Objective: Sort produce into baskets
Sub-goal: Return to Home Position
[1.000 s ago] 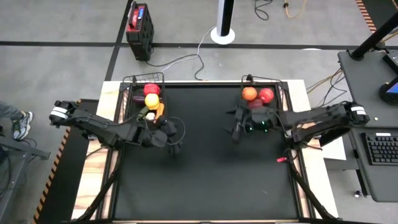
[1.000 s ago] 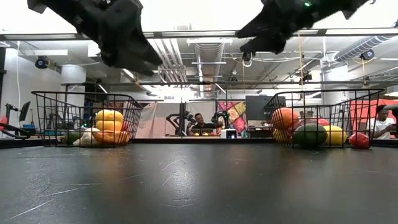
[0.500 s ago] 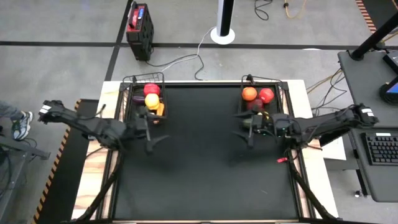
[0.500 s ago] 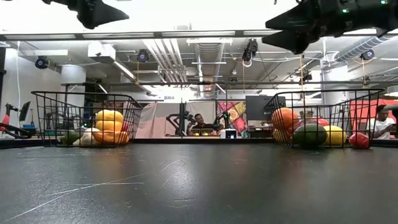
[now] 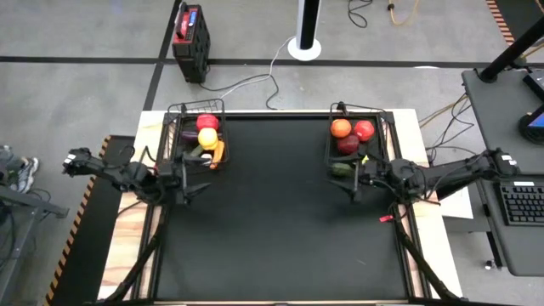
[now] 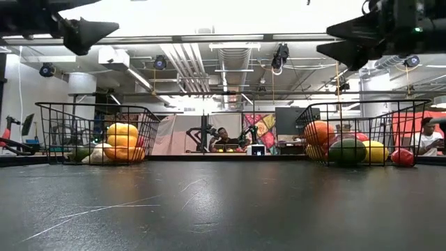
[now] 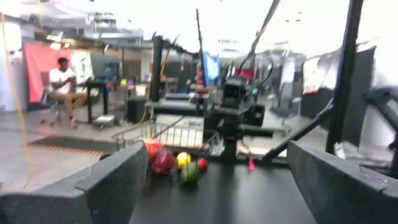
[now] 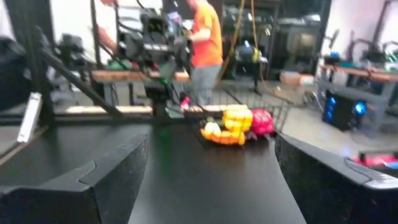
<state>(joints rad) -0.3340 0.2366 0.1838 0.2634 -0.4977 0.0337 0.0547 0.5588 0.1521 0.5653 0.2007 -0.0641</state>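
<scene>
Two black wire baskets stand at the table's far side. The left basket (image 5: 177,136) holds yellow, red, orange and purple produce (image 5: 207,136); it also shows in the right wrist view (image 8: 235,127). The right basket (image 5: 384,140) holds orange, red, dark red and green produce (image 5: 348,143), also seen low (image 6: 334,145). My left gripper (image 5: 199,182) hovers open just in front of the left basket, pointing level toward the right. My right gripper (image 5: 354,184) hovers open in front of the right basket, pointing left. Nothing lies between the fingers of my left gripper (image 7: 217,186) or my right gripper (image 8: 211,180).
The black mat (image 5: 280,221) spreads between the two arms. A red-and-black box (image 5: 190,31) and a white pole base (image 5: 304,46) stand on the floor behind the table. A desk with a keyboard (image 5: 520,204) is at the right. People sit in the room behind (image 6: 224,138).
Both arms have drawn back from over the mat: my left gripper toward the table's left edge, my right gripper toward the right edge and a little down. Each has tipped up from slanting downward to about level. Both stay open and hold nothing.
</scene>
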